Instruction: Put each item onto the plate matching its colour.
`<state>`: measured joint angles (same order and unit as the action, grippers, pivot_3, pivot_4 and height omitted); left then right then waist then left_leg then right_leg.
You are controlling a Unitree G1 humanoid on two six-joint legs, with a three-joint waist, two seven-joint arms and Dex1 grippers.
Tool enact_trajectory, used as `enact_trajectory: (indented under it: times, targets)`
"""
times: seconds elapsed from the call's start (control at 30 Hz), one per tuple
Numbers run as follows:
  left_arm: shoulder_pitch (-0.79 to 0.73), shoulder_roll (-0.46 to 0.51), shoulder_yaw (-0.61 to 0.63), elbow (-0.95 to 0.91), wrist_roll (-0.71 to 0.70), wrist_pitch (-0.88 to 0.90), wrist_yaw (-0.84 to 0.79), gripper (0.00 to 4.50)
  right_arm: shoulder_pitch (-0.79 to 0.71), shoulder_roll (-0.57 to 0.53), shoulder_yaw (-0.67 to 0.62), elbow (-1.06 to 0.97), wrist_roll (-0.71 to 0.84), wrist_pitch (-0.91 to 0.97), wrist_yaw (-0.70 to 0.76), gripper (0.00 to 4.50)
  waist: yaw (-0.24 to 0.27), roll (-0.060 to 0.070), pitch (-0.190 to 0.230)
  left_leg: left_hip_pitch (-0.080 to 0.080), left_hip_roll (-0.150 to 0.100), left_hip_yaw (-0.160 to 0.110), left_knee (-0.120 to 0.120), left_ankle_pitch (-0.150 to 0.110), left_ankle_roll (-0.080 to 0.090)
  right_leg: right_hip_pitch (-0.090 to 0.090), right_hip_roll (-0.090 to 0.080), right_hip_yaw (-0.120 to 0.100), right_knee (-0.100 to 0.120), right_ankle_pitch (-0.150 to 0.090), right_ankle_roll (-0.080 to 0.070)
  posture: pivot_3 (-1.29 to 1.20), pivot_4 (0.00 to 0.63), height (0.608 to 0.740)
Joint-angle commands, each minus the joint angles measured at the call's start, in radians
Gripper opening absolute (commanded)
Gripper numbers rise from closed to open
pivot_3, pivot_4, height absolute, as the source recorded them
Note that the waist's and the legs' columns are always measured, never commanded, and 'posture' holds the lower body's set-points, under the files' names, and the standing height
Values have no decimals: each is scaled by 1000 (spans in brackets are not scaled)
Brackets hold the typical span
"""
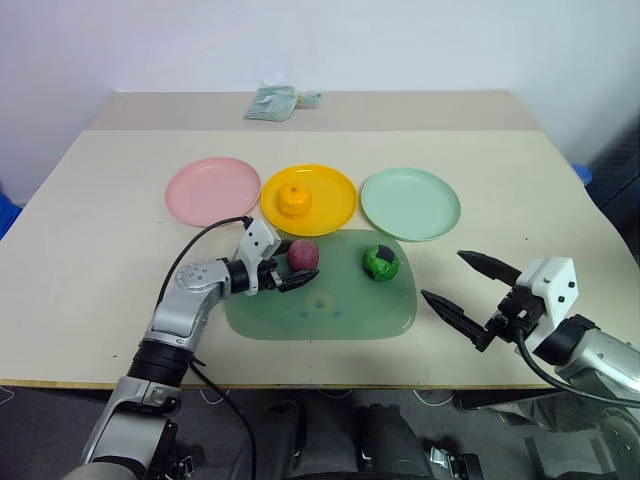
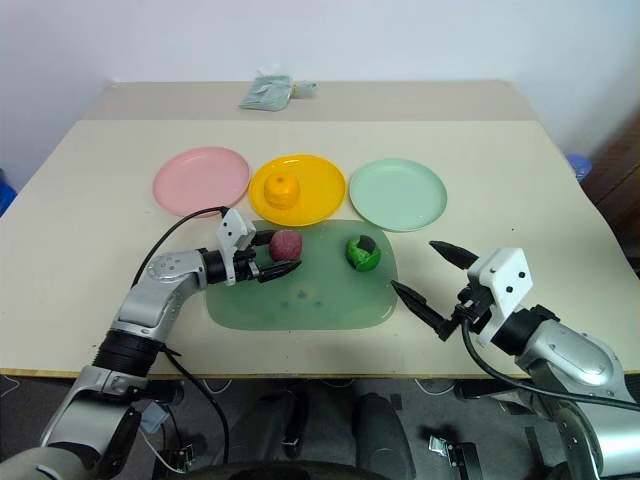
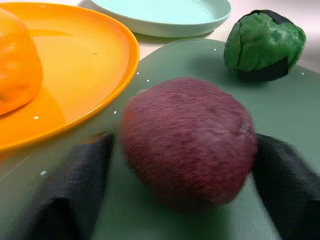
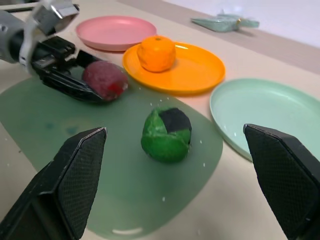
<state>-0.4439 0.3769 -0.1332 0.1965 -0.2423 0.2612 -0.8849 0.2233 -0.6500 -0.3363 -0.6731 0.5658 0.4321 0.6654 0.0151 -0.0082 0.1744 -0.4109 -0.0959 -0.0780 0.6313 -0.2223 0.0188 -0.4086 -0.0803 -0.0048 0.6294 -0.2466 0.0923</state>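
On the green mat (image 1: pixel 330 310), our left gripper (image 1: pixel 292 269) had its jaws closing around the dark red-purple lump (image 1: pixel 303 254), just near of the yellow-orange plate (image 1: pixel 335 205); the pink plate (image 1: pixel 205 190) lay leftward. Our right gripper (image 1: pixel 462 290) gaped empty.

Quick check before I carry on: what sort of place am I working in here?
Probably an indoor test or lab setup: a plain beige table against a bare white wall, laid with a green mat and three coloured plastic plates.
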Motion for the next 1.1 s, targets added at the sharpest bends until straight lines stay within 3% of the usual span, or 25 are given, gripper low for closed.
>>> enact_trajectory:
  times: [0.03,0.2,0.37,0.5,0.77,1.07,1.1]
  targets:
    - [-12,-15,16,-24,-2,-20,21,2715,-24,-18,-8,-42,21,14,-10,4500,0,0,0,0,0,0,0,0,0,0,0,0,0,0,0,0,150,740]
    - [-9,-56,109,-70,-71,30,120,2715,-64,-20,0,-40,23,30,-22,4500,0,0,0,0,0,0,0,0,0,0,0,0,0,0,0,0,150,740]
    - [-134,-119,342,44,-37,16,561,2715,-154,-6,61,5,-6,23,-30,4500,-1,-3,1,0,0,0,1,0,0,0,1,-1,0,2,4,0,150,740]
    - [-216,-117,401,181,18,-66,729,2715,-233,14,122,73,-35,-12,-13,4500,0,-2,1,0,0,0,1,0,0,0,1,-1,0,2,4,0,150,740]
    - [-323,-144,397,385,68,-186,845,2715,-489,103,289,324,-119,-135,59,4500,7,-4,2,0,-2,0,2,0,0,0,1,-1,1,3,5,0,150,740]
    - [-363,-148,406,500,41,-263,821,2715,-587,161,331,463,-164,-229,104,4500,-2,-4,1,0,-2,0,1,0,0,-1,1,-1,2,3,5,0,150,740]
    - [-361,-147,407,499,39,-265,817,3033,-589,164,331,466,-166,-232,106,4500,-2,-4,1,0,-2,0,1,0,0,-1,1,-1,2,3,5,0,150,740]
